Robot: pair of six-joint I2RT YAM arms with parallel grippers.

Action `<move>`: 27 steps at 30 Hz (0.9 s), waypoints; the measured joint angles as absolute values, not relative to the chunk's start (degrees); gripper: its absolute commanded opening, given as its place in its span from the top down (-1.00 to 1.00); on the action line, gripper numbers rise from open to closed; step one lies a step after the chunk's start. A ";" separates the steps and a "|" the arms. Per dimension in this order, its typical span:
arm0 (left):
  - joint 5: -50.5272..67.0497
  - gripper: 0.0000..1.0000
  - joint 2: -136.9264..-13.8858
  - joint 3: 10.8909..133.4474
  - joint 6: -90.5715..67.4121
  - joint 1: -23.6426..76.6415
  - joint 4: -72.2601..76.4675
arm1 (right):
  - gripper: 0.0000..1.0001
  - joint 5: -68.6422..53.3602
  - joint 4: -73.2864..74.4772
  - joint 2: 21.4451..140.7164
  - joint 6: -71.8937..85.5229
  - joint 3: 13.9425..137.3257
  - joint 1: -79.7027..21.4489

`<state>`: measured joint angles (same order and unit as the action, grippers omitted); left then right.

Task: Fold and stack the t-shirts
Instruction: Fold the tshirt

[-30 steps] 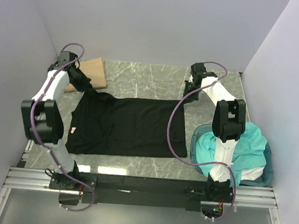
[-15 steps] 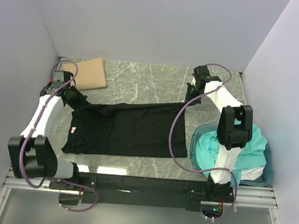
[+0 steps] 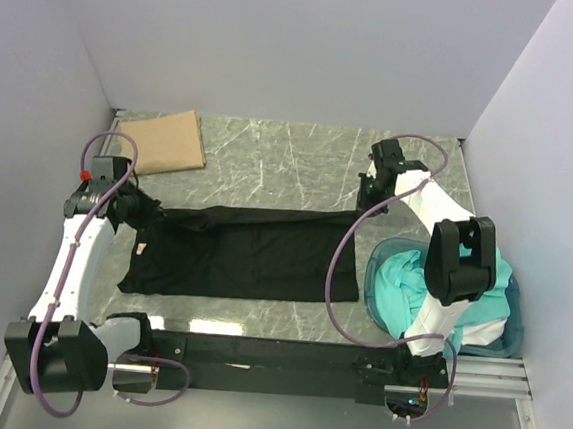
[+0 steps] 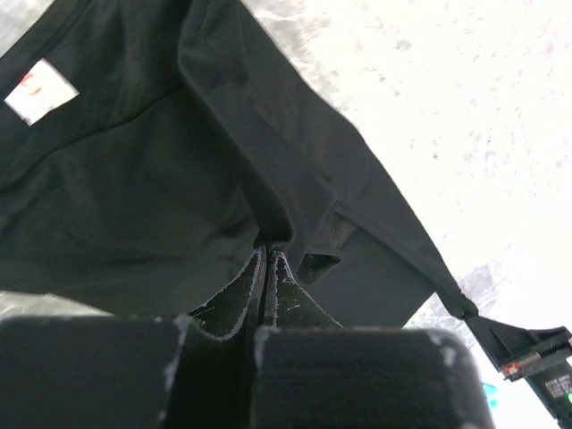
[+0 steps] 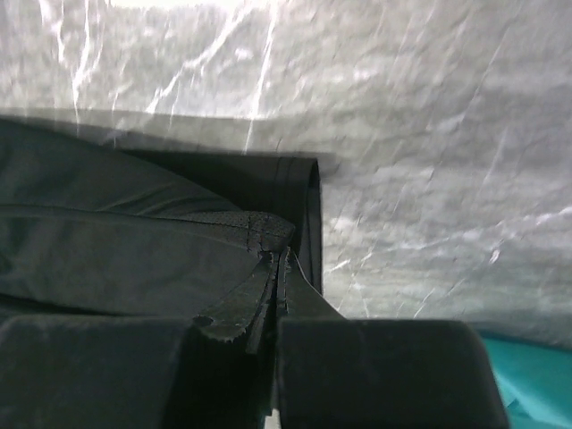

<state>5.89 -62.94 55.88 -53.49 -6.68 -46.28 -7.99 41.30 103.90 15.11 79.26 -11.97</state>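
The left end effector (image 4: 268,256) and the right end effector (image 5: 277,259) are each clamping a far corner of the black t-shirt (image 3: 248,256). The far edge is hanging between them, and the near half is lying on the surface (image 3: 271,158).

Risks:
- Unequal arm travel is likely to be skewing the fold.
- A thin pinch could be slipping, dropping one corner and bunching the cloth.

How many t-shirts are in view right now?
4: black t-shirt mid-table, tan t-shirt folded at the far left, teal and white t-shirts in the tub at right, which may hide more.
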 measured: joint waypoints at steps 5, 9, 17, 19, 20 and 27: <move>3.60 0.99 -58.65 54.61 -54.92 -6.68 -49.21 | 1.00 -6.96 40.80 101.65 15.11 75.81 -13.74; 2.04 0.99 -55.11 54.57 -56.12 -6.68 -51.11 | 1.00 -6.11 40.47 100.14 15.09 72.55 -14.72; 1.19 0.99 -51.51 52.56 -57.76 -6.72 -53.43 | 1.00 -4.60 40.07 96.09 15.33 66.98 -15.07; 1.17 0.99 -50.89 51.92 -58.06 -6.72 -54.61 | 1.00 -4.08 39.97 95.57 15.35 66.26 -15.27; 1.17 0.99 -50.68 51.79 -58.19 -6.72 -55.00 | 1.00 -3.99 40.01 95.50 15.35 66.13 -15.44; -0.58 0.44 -48.16 51.75 -59.31 -6.79 -57.76 | 0.63 -2.15 40.12 94.52 15.59 63.83 -19.77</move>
<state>-0.58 -48.16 51.75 -59.31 -6.79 -57.76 -2.15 40.12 94.52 15.59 63.83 -19.77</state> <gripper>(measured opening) 0.074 0.078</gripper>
